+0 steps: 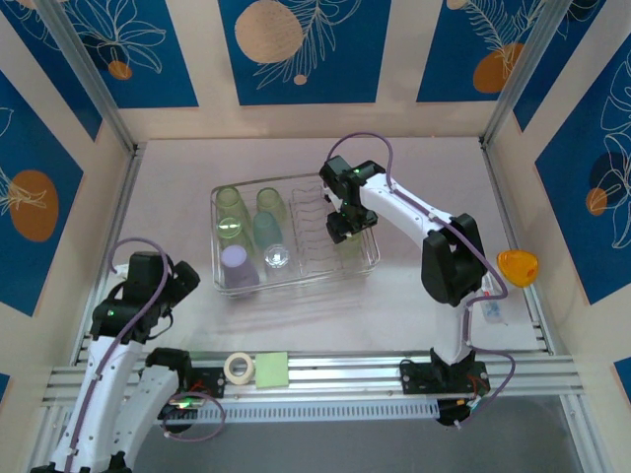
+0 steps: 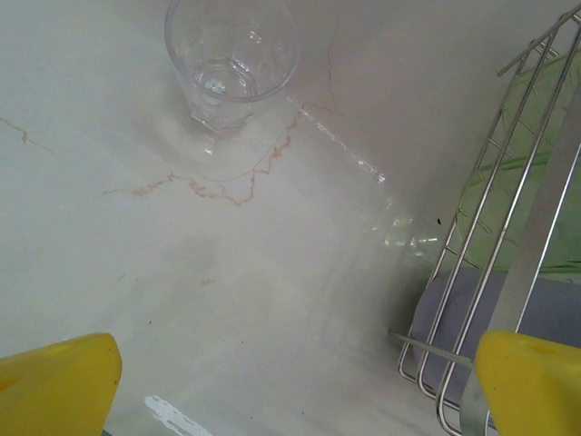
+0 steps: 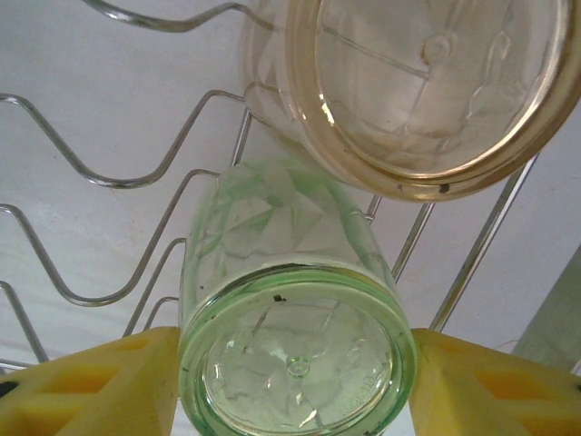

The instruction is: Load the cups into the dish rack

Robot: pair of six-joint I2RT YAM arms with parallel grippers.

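The dish rack [image 1: 214, 236], a silver wire basket, stands mid-table with several cups upside down in its left half: light green ones [image 1: 229, 202], a teal one [image 1: 267, 229], a lavender one [image 1: 239, 264] and a clear one [image 1: 277, 257]. My right gripper [image 1: 345, 232] reaches into the rack's divider side. Its yellow fingers [image 3: 91, 386] press both sides of a light green cup [image 3: 295, 354] lying over the wires, with a pale peach cup [image 3: 427, 82] just beyond. My left gripper [image 2: 300, 381] hangs open over bare table left of the rack [image 2: 490, 272], with a clear cup [image 2: 231, 59] standing ahead.
An orange dome-shaped piece [image 1: 519, 266] sits at the table's right edge. A white tape roll [image 1: 238, 367] and a green pad [image 1: 272, 370] lie on the front rail between the arm bases. The upright plate dividers [image 3: 109, 182] run left of the held cup.
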